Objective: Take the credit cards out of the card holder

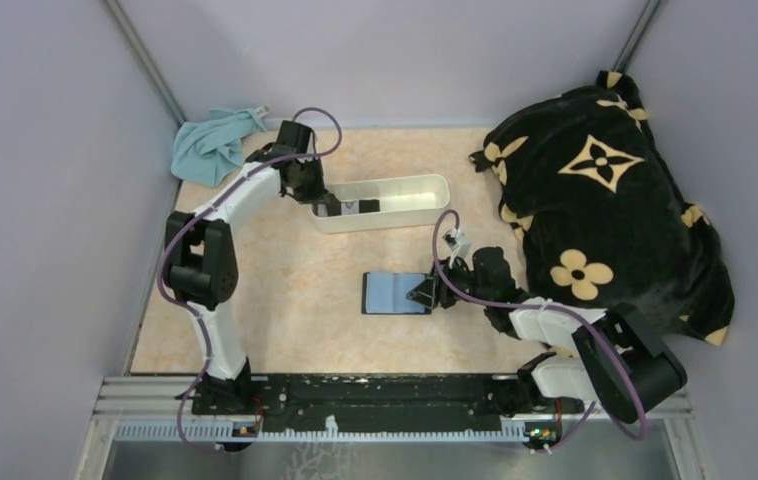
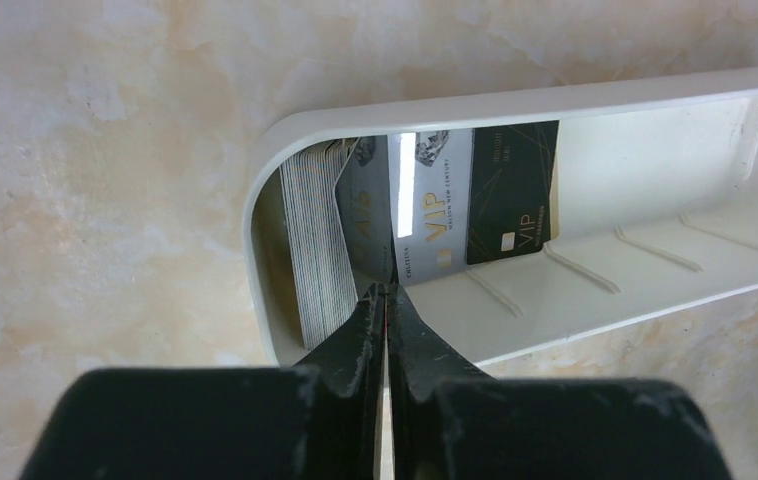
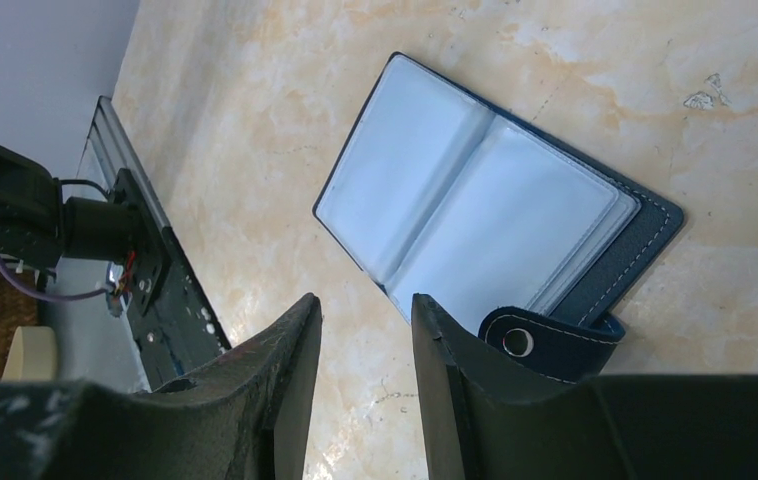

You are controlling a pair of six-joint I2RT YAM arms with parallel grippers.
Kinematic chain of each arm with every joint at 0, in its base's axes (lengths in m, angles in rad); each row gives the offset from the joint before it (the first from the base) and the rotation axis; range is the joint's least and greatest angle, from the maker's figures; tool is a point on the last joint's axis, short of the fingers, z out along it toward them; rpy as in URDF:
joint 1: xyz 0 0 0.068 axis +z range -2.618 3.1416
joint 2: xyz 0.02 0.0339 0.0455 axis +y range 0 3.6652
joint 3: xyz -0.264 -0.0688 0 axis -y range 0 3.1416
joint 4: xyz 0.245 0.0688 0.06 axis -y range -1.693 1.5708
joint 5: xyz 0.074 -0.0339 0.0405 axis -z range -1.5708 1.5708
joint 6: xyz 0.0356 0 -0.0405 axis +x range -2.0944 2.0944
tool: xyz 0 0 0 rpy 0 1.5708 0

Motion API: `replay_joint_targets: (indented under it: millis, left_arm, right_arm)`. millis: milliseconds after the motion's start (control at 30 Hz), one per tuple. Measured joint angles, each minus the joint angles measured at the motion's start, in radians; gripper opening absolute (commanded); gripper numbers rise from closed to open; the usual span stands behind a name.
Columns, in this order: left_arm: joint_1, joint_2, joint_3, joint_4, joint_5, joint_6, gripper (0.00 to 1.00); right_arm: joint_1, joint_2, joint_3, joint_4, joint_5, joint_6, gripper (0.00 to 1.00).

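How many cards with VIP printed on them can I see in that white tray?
2. A silver one and a black one stand side by side in the white tray. The packed stack beside them shows only edges, so more may be hidden.

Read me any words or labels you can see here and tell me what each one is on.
"VIP", gold, on the grey card in the tray.
"VIP", gold, on the black card beside it.
Smaller print on both cards: too small to read.
No text on the card holder.
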Motion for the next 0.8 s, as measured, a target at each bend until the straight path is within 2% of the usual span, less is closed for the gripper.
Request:
replay_joint_targets:
  millis: [300,800]
  left_arm:
    - [0.0,-0.089,-0.024,0.036,-0.03,-0.004,0.0]
    - [0.0,-0.046,-0.026,0.034,-0.063,-0.024,0.0]
  right_arm:
    - [-0.004,0.037,0.007,0.022,-0.008,0.001,0.39]
    - [-0.005,0.066,0.007,0.036,-0.011,0.002,0.38]
